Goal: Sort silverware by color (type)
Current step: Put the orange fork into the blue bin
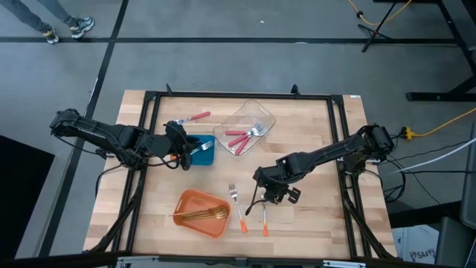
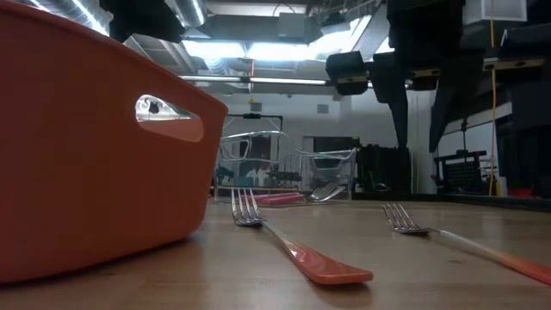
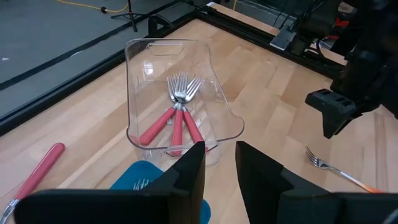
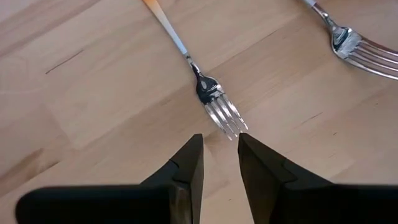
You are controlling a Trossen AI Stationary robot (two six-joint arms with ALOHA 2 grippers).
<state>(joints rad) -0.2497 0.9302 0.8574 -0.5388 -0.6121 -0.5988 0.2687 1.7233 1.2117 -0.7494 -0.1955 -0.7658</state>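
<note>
Two orange-handled forks lie loose on the table at lower centre of the high view: fork A [image 1: 237,206] angled, tines up-frame, and fork B [image 1: 264,218] just right of it, roughly vertical. Both have thin silver heads and necks and glossy orange plastic handles. In the right wrist view fork B [image 4: 205,87] lies diagonally, its tines just ahead of the fingertips [image 4: 191,149], no contact. The right gripper [image 1: 268,195] hovers above fork B's tine end; jaws are parted by a narrow gap, nothing between them.

Three pink-handled forks [image 1: 239,138] sit in the clear bin [image 1: 260,112], upper centre, heads bunched together and handles fanned. One more pink fork [image 1: 195,118] lies on the bare wood left of that bin. Gold forks [image 1: 204,215] lie in the orange bin [image 1: 186,201], lower left of centre; the bin is opaque with a slot handle.

The left gripper [image 1: 181,143] is over the blue bin [image 1: 208,155], left of centre; fork tines show in it. Jaws slightly apart, holding nothing visible. The table [image 1: 312,134] is pale wood planks with a black frame.
</note>
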